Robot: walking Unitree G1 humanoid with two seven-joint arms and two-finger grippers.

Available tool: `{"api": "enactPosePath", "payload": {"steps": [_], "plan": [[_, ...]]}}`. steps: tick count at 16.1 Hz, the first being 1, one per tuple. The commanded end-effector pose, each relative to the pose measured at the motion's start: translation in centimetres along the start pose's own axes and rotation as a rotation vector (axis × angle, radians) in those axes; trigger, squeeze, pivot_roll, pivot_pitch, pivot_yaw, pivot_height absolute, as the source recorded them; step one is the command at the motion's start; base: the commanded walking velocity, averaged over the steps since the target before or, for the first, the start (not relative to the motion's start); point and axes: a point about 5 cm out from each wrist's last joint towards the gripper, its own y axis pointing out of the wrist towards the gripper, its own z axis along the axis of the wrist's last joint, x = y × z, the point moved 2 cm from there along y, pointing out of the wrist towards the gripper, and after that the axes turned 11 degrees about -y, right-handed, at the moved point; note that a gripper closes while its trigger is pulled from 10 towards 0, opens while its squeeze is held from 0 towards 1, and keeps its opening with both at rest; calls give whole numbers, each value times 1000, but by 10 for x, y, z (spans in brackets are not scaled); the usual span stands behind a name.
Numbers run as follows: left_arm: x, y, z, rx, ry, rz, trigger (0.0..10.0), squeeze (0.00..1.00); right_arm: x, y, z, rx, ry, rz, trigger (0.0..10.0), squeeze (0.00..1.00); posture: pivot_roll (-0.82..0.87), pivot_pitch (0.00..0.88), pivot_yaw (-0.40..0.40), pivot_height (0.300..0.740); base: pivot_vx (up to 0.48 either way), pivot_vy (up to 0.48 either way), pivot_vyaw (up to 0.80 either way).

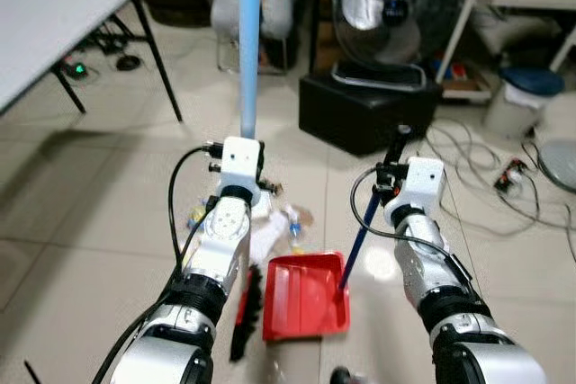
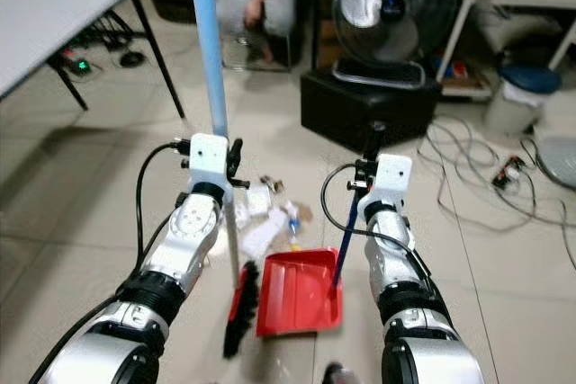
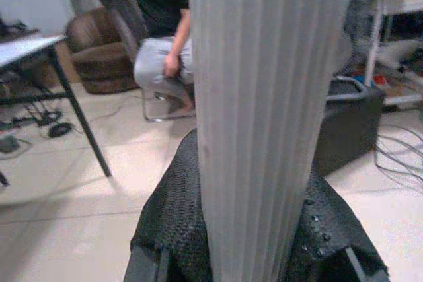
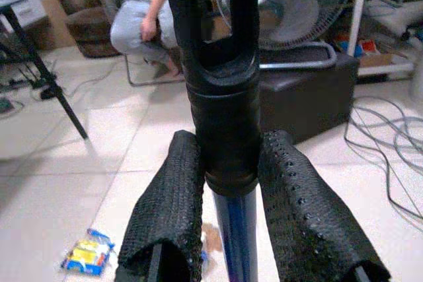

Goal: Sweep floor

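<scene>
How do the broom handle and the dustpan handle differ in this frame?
The broom handle is pale blue and thick; the dustpan handle is dark blue, thin, with a black grip on top. The broom handle stands nearly upright and runs out of the top of the picture; the dustpan handle is shorter and leans down to the red dustpan. The left gripper holds the broom's, the right gripper the dustpan's. Both are clamped between closed fingers.

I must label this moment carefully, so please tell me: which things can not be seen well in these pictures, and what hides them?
- Broom: the pole's top is cut off by the upper edge of the eye views; the left arm partly covers its pole.
- Litter: partly behind the left arm; pieces too small to identify.
- Left pincer: the pole covers its fingertips in the left wrist view.
- Dustpan: in the right wrist view, the right pincer and handle block it.
</scene>
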Motion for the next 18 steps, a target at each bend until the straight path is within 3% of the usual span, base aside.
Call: {"api": "enactPosePath", "payload": {"steps": [1, 3, 13, 18], "plan": [[4, 5, 14, 56, 14, -10, 10000, 0, 3, 4, 13, 58, 12, -16, 10000, 0, -13, 0, 30, 740, 356, 0, 0], [2, 5, 14, 56, 12, -5, 10000, 0, 1, 4, 13, 54, 21, -1, 10000, 0, -7, 6, 28, 740, 369, 0, -672], [-3, 4, 15, 63, 8, 19, 10000, 0, 1, 3, 13, 66, 11, -6, 10000, 0, 0, 26, 24, 740, 366, 0, 0], [-4, 3, 19, 85, -5, 27, 10000, 0, 1, 2, 13, 69, 10, -4, 10000, 0, -1, 32, 23, 740, 0, 0, 0]]}}
